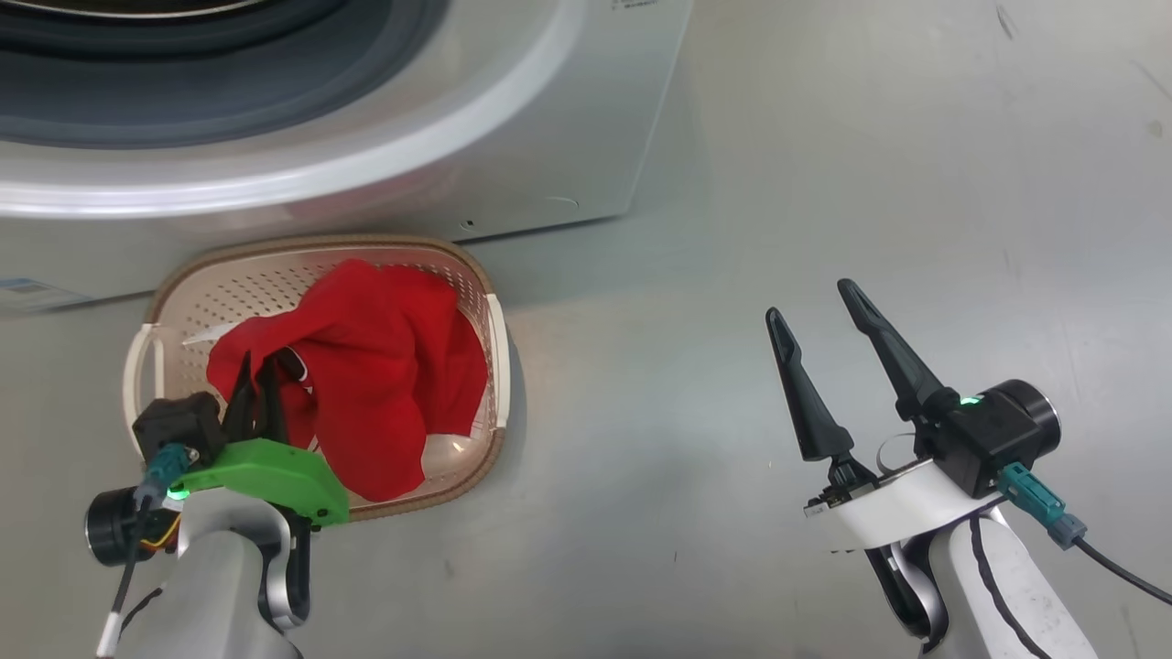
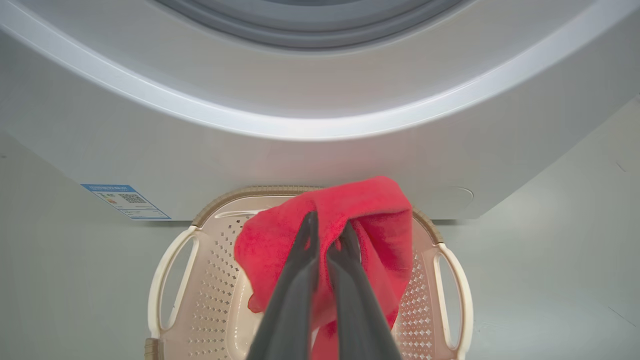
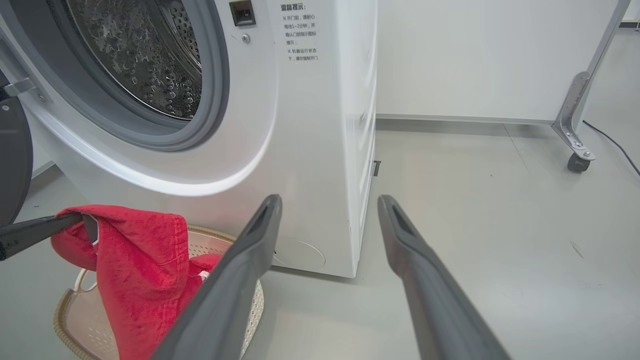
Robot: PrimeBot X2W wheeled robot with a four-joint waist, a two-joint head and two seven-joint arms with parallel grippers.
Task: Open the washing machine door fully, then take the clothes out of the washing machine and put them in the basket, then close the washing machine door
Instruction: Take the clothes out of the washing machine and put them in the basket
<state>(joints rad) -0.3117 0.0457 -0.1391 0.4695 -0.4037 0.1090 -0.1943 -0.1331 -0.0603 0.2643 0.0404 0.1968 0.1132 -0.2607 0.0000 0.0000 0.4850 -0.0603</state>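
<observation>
I am holding the bright red soft fabric clothes (image 1: 385,384) in the left gripper (image 1: 258,371), whose dark fingers (image 2: 300,280) are pinching shut on a fold near the top of the cloth. The garment is hanging from that pinch and draping down into the small cream perforated plastic basket (image 1: 366,240), which is sitting on the grey floor (image 1: 732,183) just in front of the big white front-loading washing machine (image 1: 549,137).

I am judging the fabric as light, limp and easy to snag. It is folding over the fingers, so a bunched ridge is the best hold, and on release it may cling. I cannot quite tell whether its lower end is touching the basket's bottom.

The right gripper (image 1: 810,302) is standing wide and empty, well apart over bare floor. The round black-rimmed door (image 3: 12,160) is standing open.
</observation>
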